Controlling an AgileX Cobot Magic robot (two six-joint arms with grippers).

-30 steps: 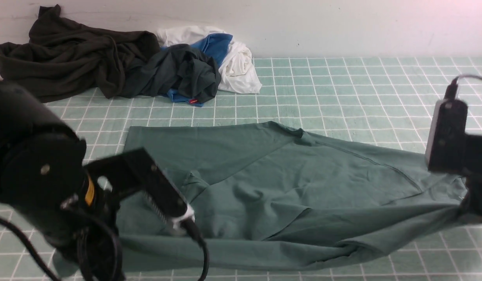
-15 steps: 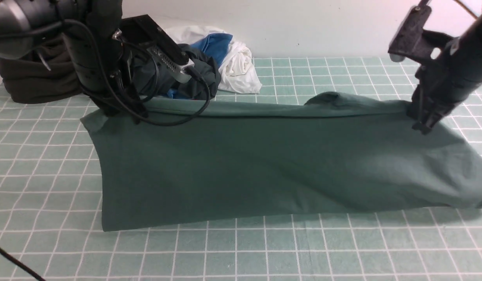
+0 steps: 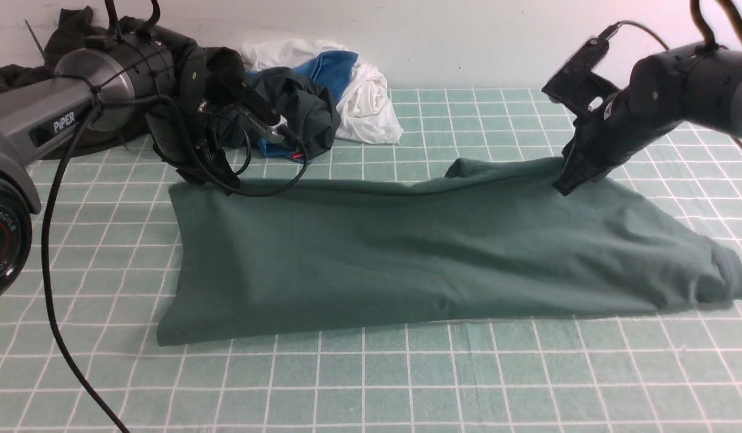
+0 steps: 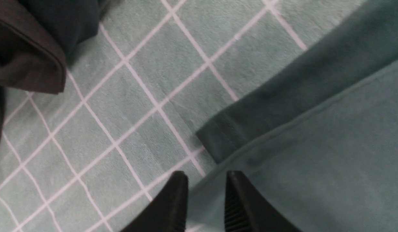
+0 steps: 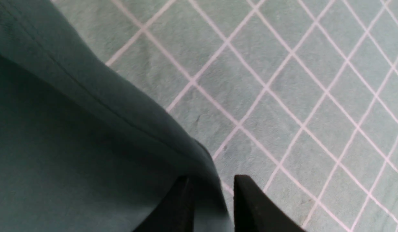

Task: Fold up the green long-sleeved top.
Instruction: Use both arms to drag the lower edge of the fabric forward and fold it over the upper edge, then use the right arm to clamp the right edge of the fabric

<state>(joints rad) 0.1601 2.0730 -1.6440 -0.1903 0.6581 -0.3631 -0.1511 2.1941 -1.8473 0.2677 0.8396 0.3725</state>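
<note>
- The green long-sleeved top (image 3: 407,258) lies across the middle of the checked mat (image 3: 371,391), folded over into a long band with a smooth upper layer.
- Its far edge runs from about 10 o'clock to 1 o'clock of the garment; a sleeve end bunches at 4 o'clock, near the mat's right side.
- The left gripper (image 4: 205,196) sits at the top's 10 o'clock corner. Its jaws are narrow, with the cloth's edge lying loose below them.
- The right gripper (image 5: 213,199) is at the far edge around 1 o'clock — jaws opening, a fold of the top loose by them.
- Both grippers are raised clear of the mat.
- A heap of other clothes (image 3: 299,108) — dark, blue and white — lies at 11 o'clock of the mat, against the wall, apart from the top.
</note>
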